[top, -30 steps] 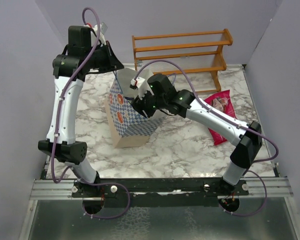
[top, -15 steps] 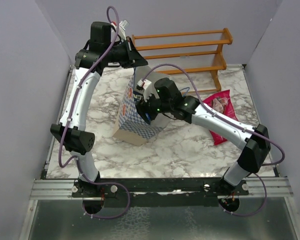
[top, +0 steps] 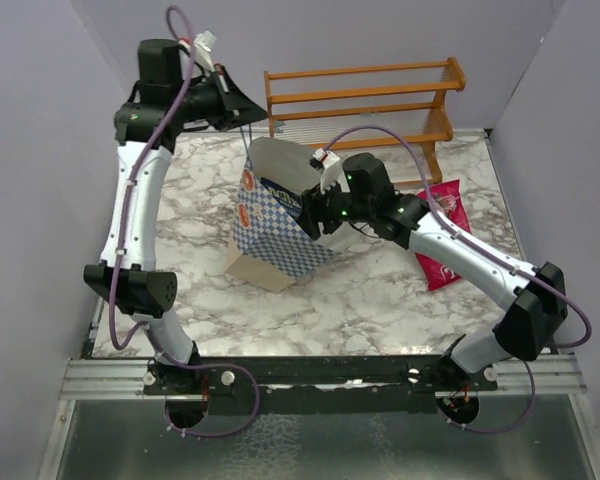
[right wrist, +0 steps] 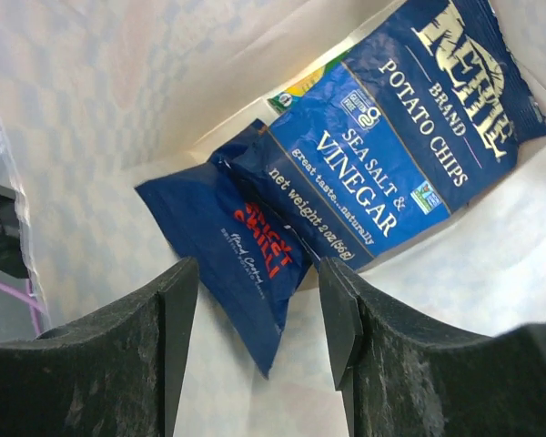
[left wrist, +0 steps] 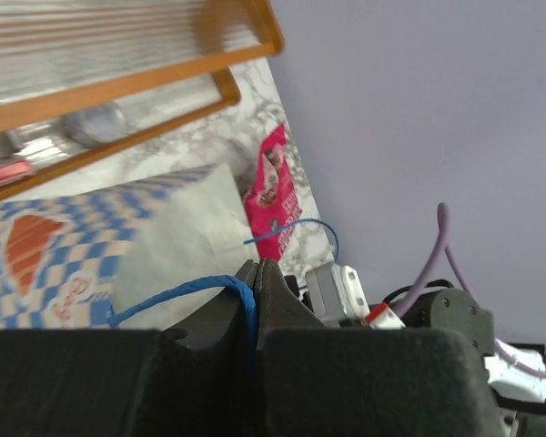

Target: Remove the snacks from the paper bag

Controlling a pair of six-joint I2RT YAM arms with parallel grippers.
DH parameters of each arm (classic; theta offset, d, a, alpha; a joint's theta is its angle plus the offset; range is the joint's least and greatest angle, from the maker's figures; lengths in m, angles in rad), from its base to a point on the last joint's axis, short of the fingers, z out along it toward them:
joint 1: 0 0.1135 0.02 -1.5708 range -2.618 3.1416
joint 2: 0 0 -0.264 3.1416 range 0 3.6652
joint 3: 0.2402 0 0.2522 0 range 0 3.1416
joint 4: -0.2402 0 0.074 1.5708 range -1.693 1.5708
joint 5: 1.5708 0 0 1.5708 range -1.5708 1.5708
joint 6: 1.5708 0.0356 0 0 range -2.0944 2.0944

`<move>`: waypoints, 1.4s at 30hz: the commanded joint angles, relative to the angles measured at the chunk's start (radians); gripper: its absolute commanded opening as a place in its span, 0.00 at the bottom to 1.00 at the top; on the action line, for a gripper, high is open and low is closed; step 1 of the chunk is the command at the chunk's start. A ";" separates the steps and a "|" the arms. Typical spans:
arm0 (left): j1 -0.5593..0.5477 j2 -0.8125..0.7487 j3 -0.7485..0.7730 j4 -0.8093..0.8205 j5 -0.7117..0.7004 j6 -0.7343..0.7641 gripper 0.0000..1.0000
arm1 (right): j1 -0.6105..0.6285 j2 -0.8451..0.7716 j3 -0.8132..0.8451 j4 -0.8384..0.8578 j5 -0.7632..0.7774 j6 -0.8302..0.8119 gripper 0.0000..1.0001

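The paper bag [top: 275, 225] lies tilted on the marble table, its mouth toward the right. My left gripper [top: 248, 108] is shut on the bag's blue cord handle [left wrist: 205, 289] and holds it up; the wrist view shows the jaws [left wrist: 257, 266] pinching the cord. My right gripper [top: 313, 205] is open at the bag's mouth. Its wrist view looks inside: its jaws [right wrist: 257, 273] stand apart over a dark blue packet [right wrist: 232, 241], with a blue sea salt and vinegar packet [right wrist: 400, 137] and a green-yellow packet [right wrist: 300, 91] behind. A big red packet [top: 442, 232] lies on the table to the right.
An orange-brown wooden rack [top: 365, 100] stands at the back behind the bag, also in the left wrist view [left wrist: 118, 82]. Purple walls close in the table on the left, back and right.
The left gripper swung right, then back left, still holding the handle. The bag shifted right and tilted, opening its mouth. The right gripper moved right with the bag's mouth.
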 commanded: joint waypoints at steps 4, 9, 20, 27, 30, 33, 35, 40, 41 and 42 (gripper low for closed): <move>0.210 -0.108 0.089 -0.017 0.182 0.004 0.00 | 0.008 0.144 0.138 0.090 -0.180 0.070 0.54; 0.257 -0.102 0.100 0.016 0.272 -0.022 0.00 | 0.011 0.256 0.270 0.112 -0.283 0.148 0.51; 0.195 -0.264 -0.307 0.277 0.301 -0.187 0.00 | 0.011 0.259 0.200 0.111 -0.230 0.168 0.52; 0.042 -0.259 -0.298 0.189 0.223 -0.159 0.00 | 0.011 0.194 0.157 0.079 -0.175 0.109 0.52; 0.007 -0.256 -0.294 0.202 0.214 -0.177 0.00 | 0.011 0.149 0.110 0.122 -0.104 0.168 0.52; 0.005 -0.268 -0.325 0.186 0.219 -0.154 0.00 | 0.011 0.127 0.039 0.196 0.037 0.286 0.53; 0.005 -0.280 -0.357 0.177 0.217 -0.145 0.00 | 0.011 0.150 0.032 0.214 0.110 0.342 0.55; 0.004 -0.301 -0.425 0.244 0.233 -0.200 0.00 | 0.035 0.209 0.010 0.379 0.193 0.438 0.58; 0.004 -0.297 -0.423 0.238 0.238 -0.200 0.00 | 0.051 0.223 0.020 0.407 0.239 0.436 0.60; 0.004 -0.293 -0.416 0.223 0.242 -0.198 0.00 | 0.063 0.245 0.037 0.426 0.273 0.436 0.62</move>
